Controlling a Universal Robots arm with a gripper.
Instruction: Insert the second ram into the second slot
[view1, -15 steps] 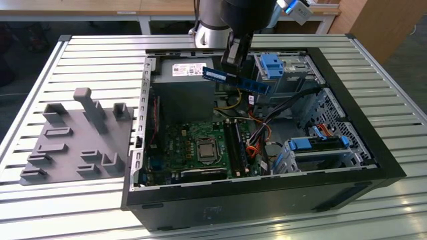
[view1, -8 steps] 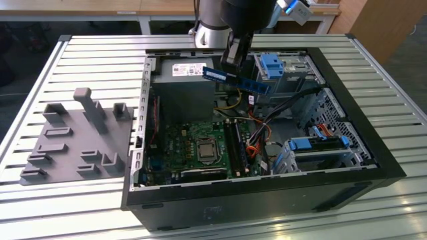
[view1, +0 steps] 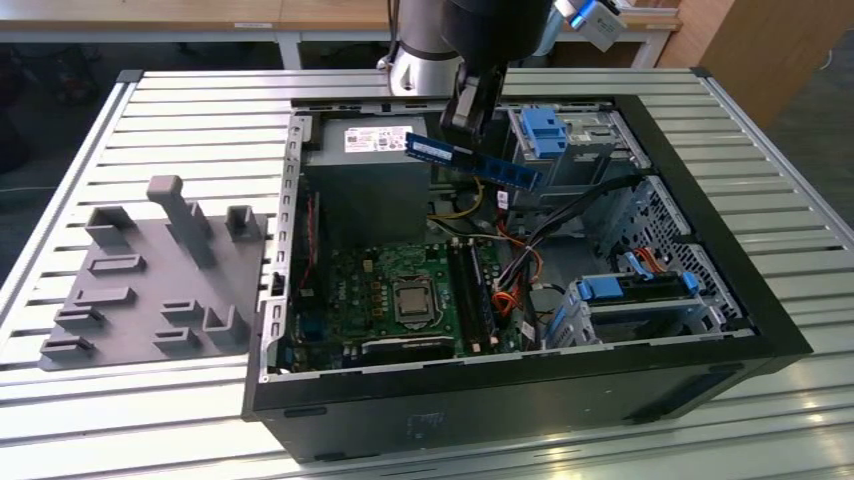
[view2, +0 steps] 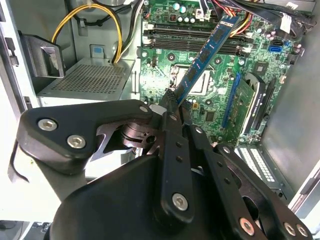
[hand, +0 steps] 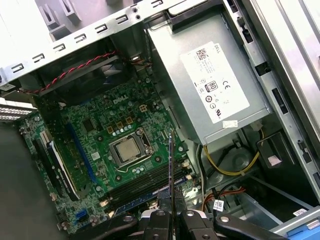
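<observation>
Holding the memory stick (view1: 474, 160) with my gripper (view1: 458, 128), jaws clamped near its middle | stick tilted in the air above the open computer case (view1: 534, 395), well clear of the green board (view1: 380, 290) | in the second wrist view I see one end over the long slots (view2: 170, 44).

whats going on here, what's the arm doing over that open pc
The robot arm's claw is shut on the second ram, a blue stick, and holds it in the air above the open computer case. The stick hangs tilted over the motherboard, well apart from the memory slots, so it is not yet seated in a slot.
</observation>
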